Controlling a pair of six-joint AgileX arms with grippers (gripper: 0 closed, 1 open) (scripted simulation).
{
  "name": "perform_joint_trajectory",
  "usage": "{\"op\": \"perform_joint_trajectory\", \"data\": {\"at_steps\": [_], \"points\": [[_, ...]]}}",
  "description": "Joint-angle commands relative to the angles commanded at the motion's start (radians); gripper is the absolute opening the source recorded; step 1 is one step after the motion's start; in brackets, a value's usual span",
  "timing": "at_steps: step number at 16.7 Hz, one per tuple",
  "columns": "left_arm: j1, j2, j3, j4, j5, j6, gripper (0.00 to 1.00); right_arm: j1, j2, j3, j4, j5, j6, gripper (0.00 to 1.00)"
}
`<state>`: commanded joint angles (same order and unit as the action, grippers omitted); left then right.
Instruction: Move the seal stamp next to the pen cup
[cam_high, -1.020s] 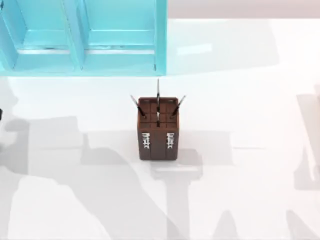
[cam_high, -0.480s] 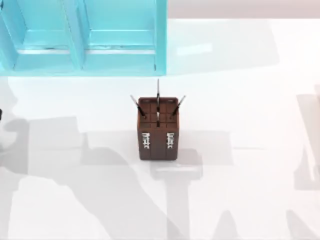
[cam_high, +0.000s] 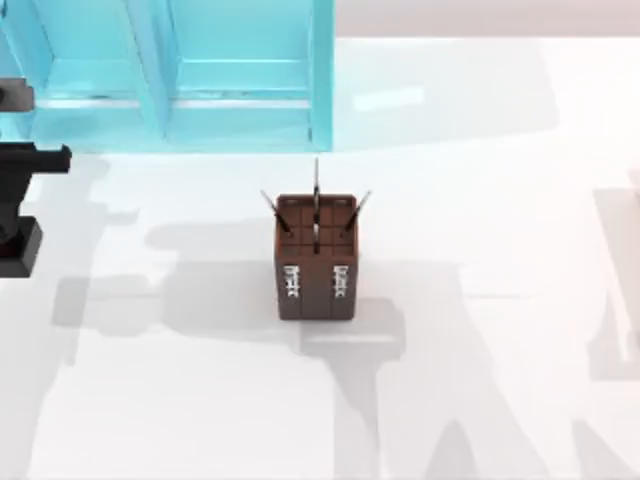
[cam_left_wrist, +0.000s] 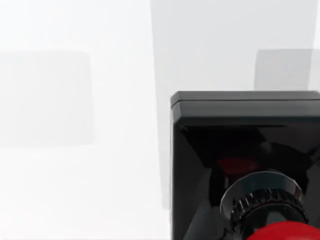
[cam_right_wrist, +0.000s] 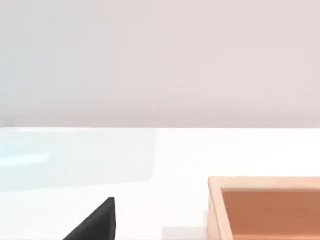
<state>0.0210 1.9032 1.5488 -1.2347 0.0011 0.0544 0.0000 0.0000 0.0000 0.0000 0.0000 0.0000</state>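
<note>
At table left edge: left gripper (cam_high: 25, 175), finger state cannot tell.
Seal stamp (cam_left_wrist: 245, 165): close under the left wrist camera, black base and red knob visible; grasp unconfirmed.
Step advice: keep stamp upright, set down just beside pen cup (cam_high: 316, 255), not touching.
Pen cup contents: thin dark pens (cam_high: 316, 195).
Right arm: parked.

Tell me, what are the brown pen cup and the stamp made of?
The pen cup looks like dark brown wood, matte, with white printed marks on its front. The seal stamp seems to be glossy black plastic with a shiny red knob and a ridged metal-looking ring; reflections suggest a polished finish.
</note>
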Motion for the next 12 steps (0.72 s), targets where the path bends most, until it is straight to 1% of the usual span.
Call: {"op": "perform_joint_trajectory", "data": {"at_steps": [3,5,12], "points": [[-0.12,-0.036,0.119,-0.159,0.0,-0.125,0.0,0.0,0.0,0.0,0.0,0.0,0.0,1.0],[-0.172,-0.058,0.17,-0.215,0.0,-0.178,0.0,0.0,0.0,0.0,0.0,0.0,0.0,1.0],[-0.198,-0.053,0.192,-0.231,0.001,-0.206,0.0,0.0,0.0,0.0,0.0,0.0,0.0,1.0]]}}
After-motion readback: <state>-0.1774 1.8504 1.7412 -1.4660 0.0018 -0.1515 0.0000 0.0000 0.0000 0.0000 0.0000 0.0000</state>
